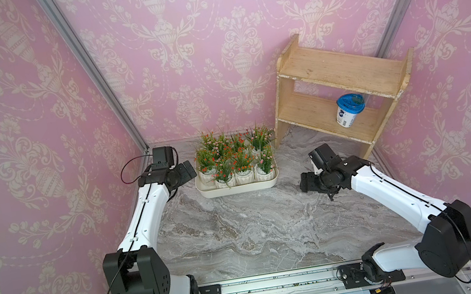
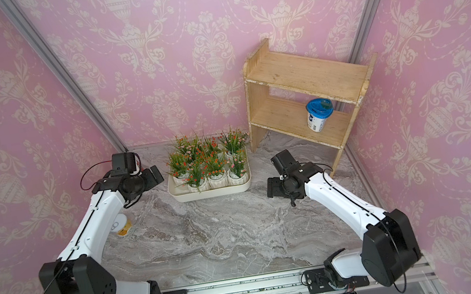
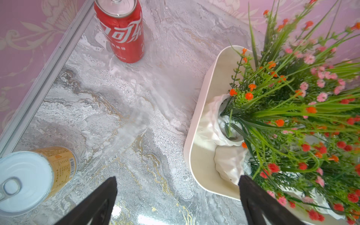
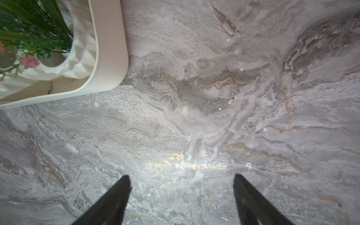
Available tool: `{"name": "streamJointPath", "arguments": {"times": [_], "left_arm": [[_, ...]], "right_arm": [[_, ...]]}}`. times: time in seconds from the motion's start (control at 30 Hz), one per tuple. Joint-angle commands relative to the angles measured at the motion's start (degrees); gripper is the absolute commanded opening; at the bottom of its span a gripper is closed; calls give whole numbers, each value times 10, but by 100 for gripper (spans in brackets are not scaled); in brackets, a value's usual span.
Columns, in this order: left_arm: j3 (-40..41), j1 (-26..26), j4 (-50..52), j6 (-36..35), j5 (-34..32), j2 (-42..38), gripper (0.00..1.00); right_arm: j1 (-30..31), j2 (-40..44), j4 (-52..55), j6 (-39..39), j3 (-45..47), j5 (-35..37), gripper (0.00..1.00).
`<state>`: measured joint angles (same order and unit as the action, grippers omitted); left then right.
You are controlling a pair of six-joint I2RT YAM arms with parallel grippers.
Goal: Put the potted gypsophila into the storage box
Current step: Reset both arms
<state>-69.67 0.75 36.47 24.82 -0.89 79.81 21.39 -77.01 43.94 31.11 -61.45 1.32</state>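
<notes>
All the potted gypsophila in view stand packed inside the storage box at mid-frame in both top views, so the job looks done. The left gripper and right gripper hang spread and empty on either side of it. The tabletop is grey marble-look, the walls pink damask, and a wooden shelf stands at upper right.

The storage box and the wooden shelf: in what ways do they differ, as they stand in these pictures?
The storage box is a low cream tray with rounded corners; the wooden shelf is tall, with two tiers. The box is packed with the potted gypsophila; the shelf carries only a blue-lidded cup, on its lower tier. Both stand on the marble table, toward its rear.
</notes>
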Motion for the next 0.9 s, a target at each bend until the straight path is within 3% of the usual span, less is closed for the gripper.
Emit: {"name": "streamJointPath", "arguments": {"times": [0.0,0.2,0.3,0.43,0.57,0.63,0.73,0.87], "left_arm": [[35,7,-56,-15,-22,-35,99],[107,7,-135,-26,-31,-90,99],[143,7,-177,-46,-23,-106,99],[207,10,-262,-89,-14,-119,99],[345,11,-466,-162,-72,-141,99],[430,11,-623,-208,-68,-145,99],[534,11,-871,-222,-72,-98,99],[529,11,-886,-225,-63,-30,99]], "right_arm": [[-21,12,16,-19,-29,32,100],[-47,26,-32,-48,-26,130,100],[-57,39,-97,-85,5,203,100],[-91,46,-187,-110,50,242,100],[-133,50,-268,-110,94,250,100],[-145,52,-321,-130,125,255,100],[-160,61,-419,-148,183,268,99],[-172,66,-526,-165,250,268,100]]}}
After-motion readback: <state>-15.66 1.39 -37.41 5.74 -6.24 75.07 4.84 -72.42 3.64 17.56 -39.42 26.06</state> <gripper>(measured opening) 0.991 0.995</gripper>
